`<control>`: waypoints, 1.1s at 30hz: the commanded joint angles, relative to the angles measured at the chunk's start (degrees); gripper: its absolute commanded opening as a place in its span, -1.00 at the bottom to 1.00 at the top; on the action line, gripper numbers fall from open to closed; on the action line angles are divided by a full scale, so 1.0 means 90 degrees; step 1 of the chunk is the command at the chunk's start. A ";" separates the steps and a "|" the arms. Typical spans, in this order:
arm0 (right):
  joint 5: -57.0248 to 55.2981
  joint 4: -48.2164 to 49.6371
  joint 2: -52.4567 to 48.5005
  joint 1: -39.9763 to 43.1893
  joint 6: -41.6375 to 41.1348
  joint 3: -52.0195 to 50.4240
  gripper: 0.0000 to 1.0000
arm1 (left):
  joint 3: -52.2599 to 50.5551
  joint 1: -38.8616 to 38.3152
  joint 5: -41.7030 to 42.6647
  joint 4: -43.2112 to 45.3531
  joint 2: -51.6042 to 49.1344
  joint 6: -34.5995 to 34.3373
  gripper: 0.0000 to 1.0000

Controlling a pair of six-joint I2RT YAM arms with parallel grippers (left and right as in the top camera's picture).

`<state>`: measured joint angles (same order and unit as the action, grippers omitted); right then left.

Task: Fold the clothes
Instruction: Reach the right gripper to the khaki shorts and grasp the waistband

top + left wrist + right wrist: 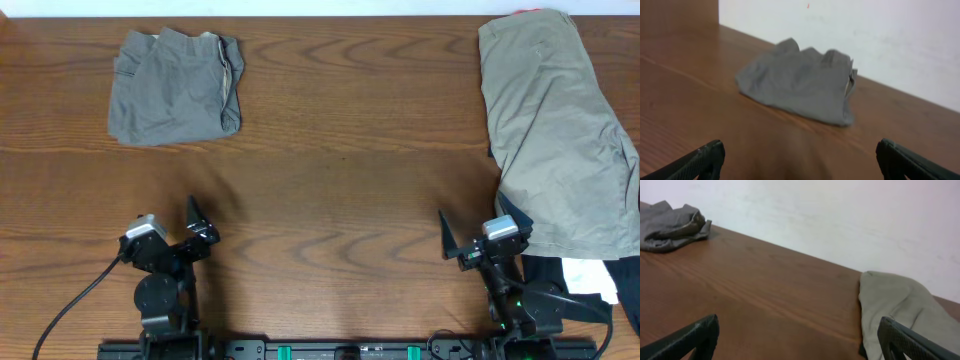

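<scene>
Overhead straight down; wrist cameras low, facing wall [865,35]; all share grey shorts [175,88].

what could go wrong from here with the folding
1. The khaki shorts lie partly over the black garment, so a pinch by the open right gripper may lift both layers.
2. The black garment sits against the right arm and could snag as it moves.
3. The grey shorts are already bundled; a stray sweep by the left gripper might undo them.
</scene>
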<state>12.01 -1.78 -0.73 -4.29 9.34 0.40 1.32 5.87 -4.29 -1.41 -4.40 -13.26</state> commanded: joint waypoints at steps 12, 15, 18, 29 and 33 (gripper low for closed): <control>0.0046 0.0345 0.0039 0.0036 -0.0092 -0.0010 0.99 | 0.0585 -0.0024 0.0236 -0.0253 -0.1185 0.0102 0.96; 0.0041 0.0418 0.0039 0.0036 -0.0228 -0.0007 0.99 | 0.0877 -0.0024 0.0257 -0.0253 -0.1588 0.0102 0.96; 0.0044 0.0432 0.0039 0.0036 -0.0228 0.0024 0.98 | 0.1253 -0.0024 0.0391 -0.0274 -0.2101 0.0102 0.96; 0.0049 0.0413 -0.1239 0.0036 -0.0228 0.0962 0.98 | 0.3405 -0.0024 0.1112 -0.1608 -0.4204 0.0102 0.96; 0.0053 0.0410 -0.2373 0.0036 -0.0228 0.1700 0.98 | 0.4119 -0.0024 0.1309 -0.2123 -0.4770 0.0104 0.96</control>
<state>12.03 1.78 -16.97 -4.29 7.97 10.98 34.17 5.87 5.30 -19.25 -45.12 -13.10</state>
